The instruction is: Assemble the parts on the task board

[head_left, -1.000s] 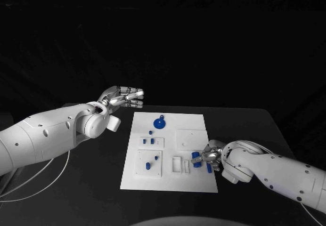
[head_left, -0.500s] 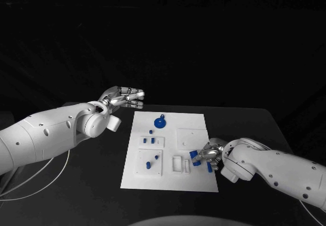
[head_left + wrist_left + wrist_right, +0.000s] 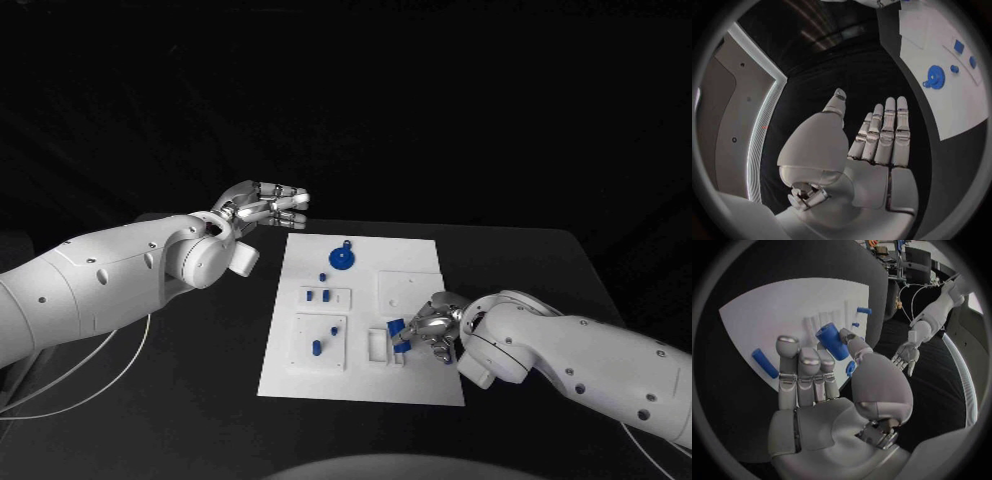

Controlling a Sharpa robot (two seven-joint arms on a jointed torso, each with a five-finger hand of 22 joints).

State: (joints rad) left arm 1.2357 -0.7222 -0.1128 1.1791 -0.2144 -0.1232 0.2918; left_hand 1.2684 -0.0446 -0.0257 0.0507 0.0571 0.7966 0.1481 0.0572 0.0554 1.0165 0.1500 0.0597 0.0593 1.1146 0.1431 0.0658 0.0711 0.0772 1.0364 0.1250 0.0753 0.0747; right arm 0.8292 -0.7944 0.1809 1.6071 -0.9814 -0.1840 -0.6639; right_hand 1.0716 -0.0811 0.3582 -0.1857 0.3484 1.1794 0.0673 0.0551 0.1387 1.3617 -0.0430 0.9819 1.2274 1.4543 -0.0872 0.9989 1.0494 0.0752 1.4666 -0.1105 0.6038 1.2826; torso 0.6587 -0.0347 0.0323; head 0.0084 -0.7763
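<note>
The white task board (image 3: pixel 411 275) lies in the middle of the black table. My right hand (image 3: pixel 434 331) hovers over the board's near right part and pinches a blue cylinder (image 3: pixel 400 336) between thumb and fingers, right beside the white slot blocks (image 3: pixel 378 348). In the right wrist view the blue cylinder (image 3: pixel 832 341) sits tilted at the fingertips (image 3: pixel 787 342), and a second blue bar (image 3: pixel 765 363) lies on the board (image 3: pixel 773 310) next to them. My left hand (image 3: pixel 268 205) is raised off the board's far left corner, fingers apart and holding nothing; the left wrist view shows the left hand (image 3: pixel 876 140) the same way.
A round blue part (image 3: pixel 339 262) lies at the board's far end, also visible as the round blue part (image 3: pixel 934 77). Smaller blue pieces (image 3: pixel 320 296) and a blue peg (image 3: pixel 316 349) sit in the left panels. Bare black table surrounds the board.
My right hand has carried the blue cylinder a little leftward, closer to the white slot blocks. My left hand has stayed where it was.
</note>
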